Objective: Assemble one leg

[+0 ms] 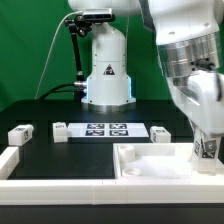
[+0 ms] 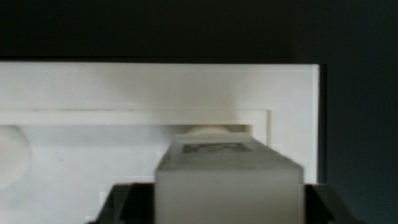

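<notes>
- PANDA ARM OVER THE TRAY: the white tray-like part (image 1: 150,163) lies directly beneath the claw (image 1: 205,146); in the wrist view a small raised fitting at the tray's corner (image 2: 214,131) sits just past the held piece.
- The marker board (image 1: 105,129) lies flat, well apart from the claw, toward the exterior view's left.
- The claw is clamped on the leg (image 2: 226,178); its dark fingers (image 2: 128,206) press two opposite flat sides.
- The leg looks light and stiff, moulded plastic with smooth faces; judged apt to slip or twist under a loose grip, not fragile. The flat sides near the upper end seem the sound hold; that leaves the lower end free.
- Its long axis stands close to upright, running down out of the claw; the lower end points at the tray corner; the tagged face looks toward the exterior camera.
- Three spare legs (image 1: 20,133) rest well apart from the claw, beside the marker board.
</notes>
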Controlling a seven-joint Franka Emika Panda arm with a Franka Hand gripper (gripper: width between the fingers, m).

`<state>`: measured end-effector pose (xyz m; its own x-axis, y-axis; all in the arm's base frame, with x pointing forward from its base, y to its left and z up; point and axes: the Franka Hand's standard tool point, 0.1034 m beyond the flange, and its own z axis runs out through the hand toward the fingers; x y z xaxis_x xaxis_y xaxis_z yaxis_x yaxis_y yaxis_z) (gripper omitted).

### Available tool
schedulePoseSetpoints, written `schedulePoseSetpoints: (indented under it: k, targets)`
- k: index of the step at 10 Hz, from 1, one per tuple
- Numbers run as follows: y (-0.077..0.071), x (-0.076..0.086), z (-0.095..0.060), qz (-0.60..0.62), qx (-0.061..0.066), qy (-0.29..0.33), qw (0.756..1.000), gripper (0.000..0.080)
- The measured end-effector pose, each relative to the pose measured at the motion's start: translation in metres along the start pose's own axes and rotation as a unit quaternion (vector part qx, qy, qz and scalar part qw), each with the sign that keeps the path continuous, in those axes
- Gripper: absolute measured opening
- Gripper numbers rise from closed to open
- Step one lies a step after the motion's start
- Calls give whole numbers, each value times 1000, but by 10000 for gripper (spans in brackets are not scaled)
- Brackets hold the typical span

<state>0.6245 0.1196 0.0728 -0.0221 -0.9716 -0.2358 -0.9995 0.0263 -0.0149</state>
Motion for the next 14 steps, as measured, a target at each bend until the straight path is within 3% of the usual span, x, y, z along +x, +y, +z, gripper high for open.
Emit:
schedulePoseSetpoints:
  k: [2, 3, 4, 5, 6, 8, 10, 14]
  targets:
    - [-1, 0, 0, 6, -4, -2, 1000, 292]
    - [-1, -1, 0, -2, -4, -2, 1000, 375]
    - [-1, 0, -1, -68, -8, -4, 998, 508]
    - [-3, -1, -2, -76, -9, -5, 997, 508]
    - [-2, -2, -2, -141, -17, -6, 990, 623]
    - [-3, -3, -4, -338, -29, 5, 941, 647]
    - [-3, 0, -4, -457, -36, 11, 888, 647]
    - [-6, 7, -2, -673, -29, 30, 738, 649]
